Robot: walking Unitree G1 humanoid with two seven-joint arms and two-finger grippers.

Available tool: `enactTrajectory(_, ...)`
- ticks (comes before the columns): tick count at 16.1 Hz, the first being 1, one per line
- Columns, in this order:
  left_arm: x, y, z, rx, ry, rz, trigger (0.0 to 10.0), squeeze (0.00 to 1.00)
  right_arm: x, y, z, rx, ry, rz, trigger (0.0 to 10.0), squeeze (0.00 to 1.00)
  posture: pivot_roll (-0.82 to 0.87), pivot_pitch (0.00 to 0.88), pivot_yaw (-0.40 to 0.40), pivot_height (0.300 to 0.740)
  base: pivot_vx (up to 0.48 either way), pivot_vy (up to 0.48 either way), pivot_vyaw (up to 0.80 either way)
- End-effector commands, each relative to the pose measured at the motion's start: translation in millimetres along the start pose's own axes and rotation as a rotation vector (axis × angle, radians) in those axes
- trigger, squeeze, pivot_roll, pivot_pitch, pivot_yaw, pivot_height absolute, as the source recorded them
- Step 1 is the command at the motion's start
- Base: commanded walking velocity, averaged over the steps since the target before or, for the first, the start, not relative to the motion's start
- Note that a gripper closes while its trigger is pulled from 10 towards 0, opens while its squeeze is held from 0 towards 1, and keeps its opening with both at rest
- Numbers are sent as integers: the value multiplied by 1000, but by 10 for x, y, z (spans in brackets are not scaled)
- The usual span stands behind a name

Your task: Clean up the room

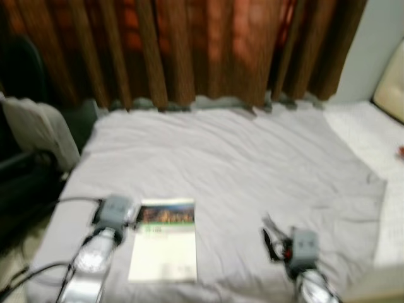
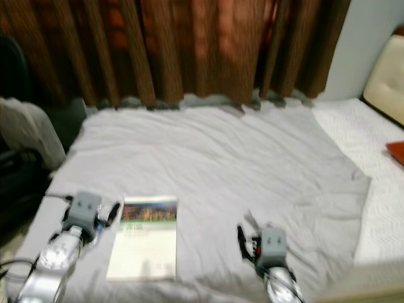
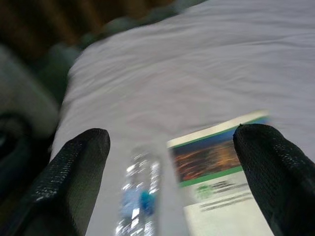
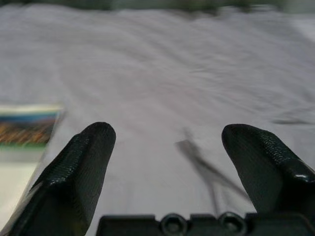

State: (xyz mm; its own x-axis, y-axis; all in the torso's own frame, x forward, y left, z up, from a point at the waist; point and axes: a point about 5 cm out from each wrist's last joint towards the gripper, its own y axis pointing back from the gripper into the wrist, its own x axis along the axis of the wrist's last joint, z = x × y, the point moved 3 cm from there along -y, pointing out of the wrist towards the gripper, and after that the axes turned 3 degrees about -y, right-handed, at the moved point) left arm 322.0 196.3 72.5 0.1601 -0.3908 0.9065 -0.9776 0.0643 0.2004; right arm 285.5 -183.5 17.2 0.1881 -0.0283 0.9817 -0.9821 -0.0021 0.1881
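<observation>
Reaching high over the near edge of a bed (image 1: 252,164), the robot's left gripper (image 3: 170,162) holds its two black fingers wide apart, a clear plastic bottle (image 3: 140,196) lying below them but not gripped. Just beside the bottle rests a booklet (image 1: 164,243) with a photo band across its cover, flat on the pale grey sheet. The right gripper (image 4: 170,157) is also spread, hovering above a thin dark object (image 4: 206,169), too blurred to identify, that lies on the sheet before it. Farther on, the rumpled sheet runs to rust-brown curtains (image 1: 208,44), with a dark chair (image 1: 25,145) draped in pale cloth at the robot's left and a cream headboard (image 2: 385,79) at its right. Both targets sit close to the mattress edge: once the gripper is lowered, a closing finger could nudge the round bottle so it rolls off, or snag the booklet's cover along with it.
</observation>
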Motion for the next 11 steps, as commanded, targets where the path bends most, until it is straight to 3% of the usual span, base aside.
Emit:
enactTrajectory(1,40,-28,-83,9,-20,8,10000,0,124,-80,-120,14,-11,48,10000,0,77,0,72,740,0,0,0)
enactTrajectory(4,93,-64,43,-9,50,23,10000,0,231,-137,-125,25,-11,77,10000,0,48,0,57,740,0,0,0)
enactTrajectory(6,80,-38,122,-14,50,19,10000,0,221,-133,-141,46,-9,72,10000,82,47,0,45,740,262,403,584)
enactTrajectory(7,70,-16,154,-11,36,11,10000,0,179,-121,-158,59,-4,59,10000,212,53,4,39,740,337,341,556)
enactTrajectory(8,70,-10,178,-25,31,11,10000,0,166,-117,-168,63,-2,55,10000,227,55,5,37,740,379,292,550)
enactTrajectory(10,92,-2,209,-41,8,22,10000,0,149,-122,-184,71,-1,47,10000,224,62,8,28,740,441,0,547)
enactTrajectory(11,90,-8,216,-43,1,17,10000,0,143,-130,-192,73,13,42,10000,125,64,10,22,740,469,0,0)
